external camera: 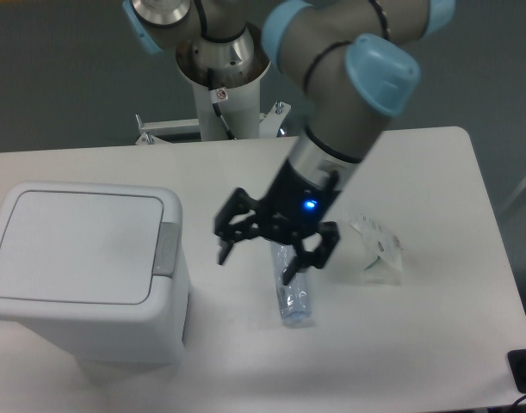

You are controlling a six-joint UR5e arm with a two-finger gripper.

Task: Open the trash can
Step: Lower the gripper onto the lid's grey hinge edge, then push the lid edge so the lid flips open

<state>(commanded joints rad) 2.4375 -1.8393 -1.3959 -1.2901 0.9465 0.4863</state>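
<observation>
The trash can is a large boxy white bin at the left of the table. Its flat lid is down and closed. A grey push-button latch sits on its right edge. My gripper is open and empty, fingers spread and pointing down. It hangs above the table to the right of the can, a short way from the latch. One fingertip is over the bare table beside the can, the other fingertip is over a plastic bottle.
A clear plastic bottle lies on the table under the gripper. A crumpled transparent bag lies to its right. The arm's base column stands at the table's back edge. A dark object sits at the bottom right corner.
</observation>
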